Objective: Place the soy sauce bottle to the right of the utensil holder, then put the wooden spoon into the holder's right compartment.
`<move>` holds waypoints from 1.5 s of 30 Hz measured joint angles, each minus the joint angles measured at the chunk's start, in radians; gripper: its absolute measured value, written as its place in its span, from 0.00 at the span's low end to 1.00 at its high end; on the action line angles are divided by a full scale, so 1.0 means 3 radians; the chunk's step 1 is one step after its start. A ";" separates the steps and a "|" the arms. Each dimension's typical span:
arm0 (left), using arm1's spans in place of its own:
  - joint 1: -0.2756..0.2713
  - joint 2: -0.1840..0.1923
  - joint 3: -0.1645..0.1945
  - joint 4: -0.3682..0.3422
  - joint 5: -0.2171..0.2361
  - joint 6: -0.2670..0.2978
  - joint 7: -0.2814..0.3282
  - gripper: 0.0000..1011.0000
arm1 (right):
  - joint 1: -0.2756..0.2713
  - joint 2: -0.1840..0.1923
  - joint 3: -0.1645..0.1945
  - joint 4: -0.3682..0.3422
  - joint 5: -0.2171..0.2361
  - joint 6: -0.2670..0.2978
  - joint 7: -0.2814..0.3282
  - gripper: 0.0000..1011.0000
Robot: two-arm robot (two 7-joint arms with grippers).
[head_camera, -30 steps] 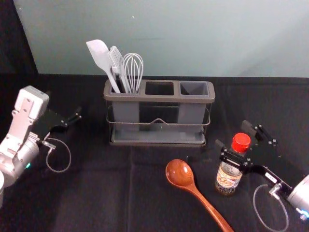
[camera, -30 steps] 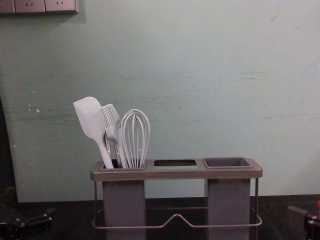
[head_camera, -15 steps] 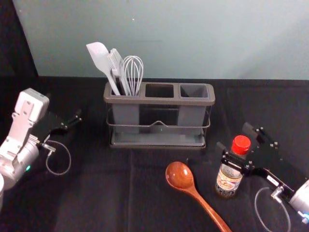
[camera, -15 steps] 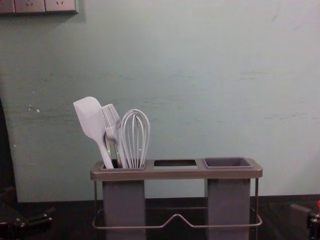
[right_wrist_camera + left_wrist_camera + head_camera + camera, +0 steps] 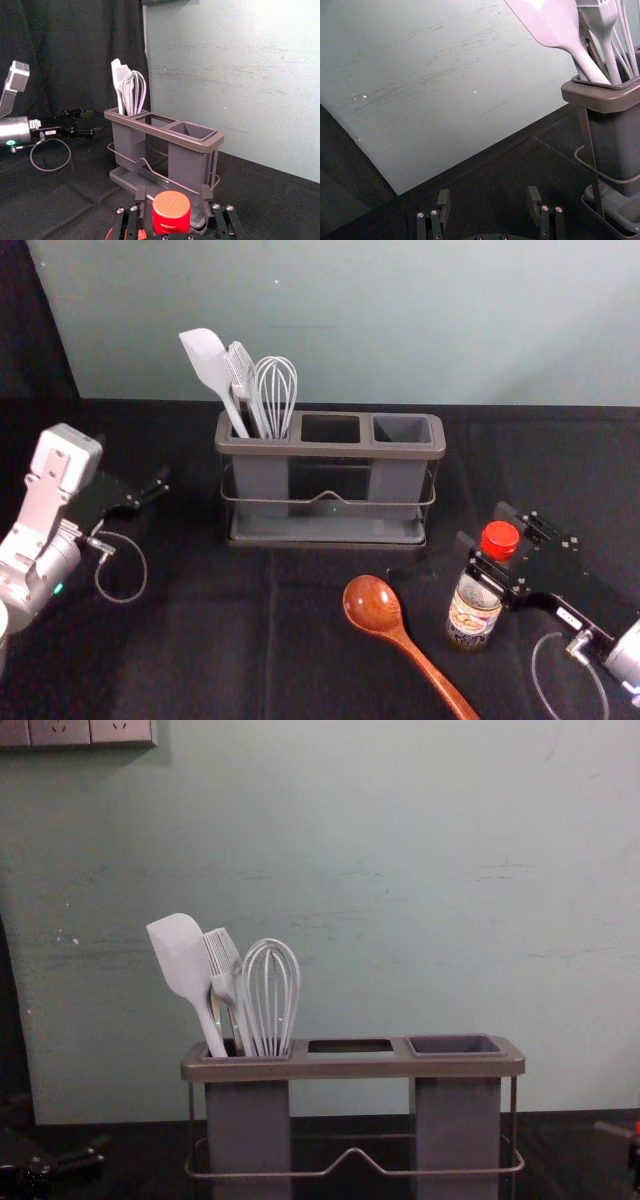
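"While your right gripper reaches around the soy sauce bottle, are its fingers pressing on anything?"

"You have them spread, one on either side of the red cap. In your right wrist view, a narrow gap shows between each finger and the cap, so you aren't pinching it. Whether either one touches the bottle lower down, you cannot tell."

"And where does the bottle stand?"

"Upright on the black cloth, nearer you than the utensil holder and off past its right end. Your wooden spoon lies on the cloth between bottle and holder as you look across, its bowl toward the holder and its handle running toward you and to the right."

"What about your left gripper?"

"You have it parked to the left of the holder, apart from it. Its fingers are wide apart, with nothing between them. In the holder's left compartment, you see a spatula, a brush and a whisk standing together, heads up."
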 joint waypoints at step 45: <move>0.0000 0.0000 0.0000 0.0000 0.0000 0.0000 0.0000 0.99 | 0.1025 -0.0252 -0.0003 0.0759 -0.0155 0.0139 0.0211 0.38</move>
